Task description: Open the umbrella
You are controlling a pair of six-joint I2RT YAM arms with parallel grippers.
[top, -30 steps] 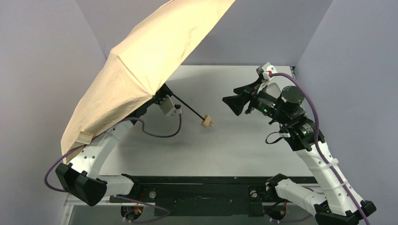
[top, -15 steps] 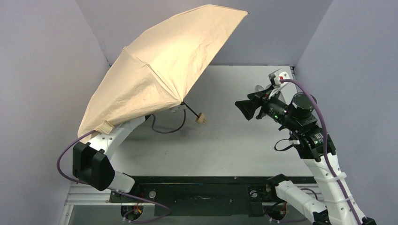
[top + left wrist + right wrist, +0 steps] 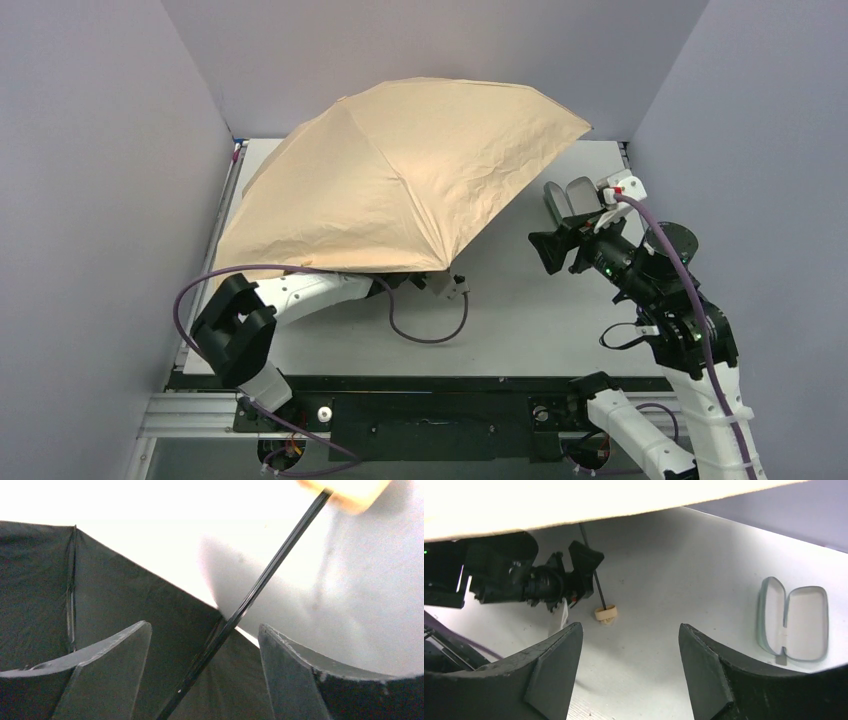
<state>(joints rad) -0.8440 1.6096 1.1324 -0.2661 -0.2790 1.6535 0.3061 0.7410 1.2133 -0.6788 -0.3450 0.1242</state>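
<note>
The umbrella (image 3: 400, 180) is spread open, its tan canopy covering the table's left and middle. From the left wrist I see its black lining (image 3: 40, 580) and the thin black shaft (image 3: 270, 572), which runs between my left gripper's (image 3: 204, 626) open fingers with a gap on each side. The right wrist view shows the beige handle knob (image 3: 605, 613) resting on the table beside my left gripper (image 3: 581, 570), under the canopy edge (image 3: 574, 500). My right gripper (image 3: 560, 252) (image 3: 630, 627) hangs open and empty to the right of the canopy.
An open pale green hard case (image 3: 794, 617) lies on the white table (image 3: 684, 565) at the right, also seen behind my right gripper as the case (image 3: 578, 195). Grey walls close in on three sides. My left arm's purple cable (image 3: 430, 335) loops over the table's front.
The canopy has swung down from a steep tilt at the left to lie over the table. My left gripper has opened off the shaft and dropped low. The right arm has drawn back rightwards.
</note>
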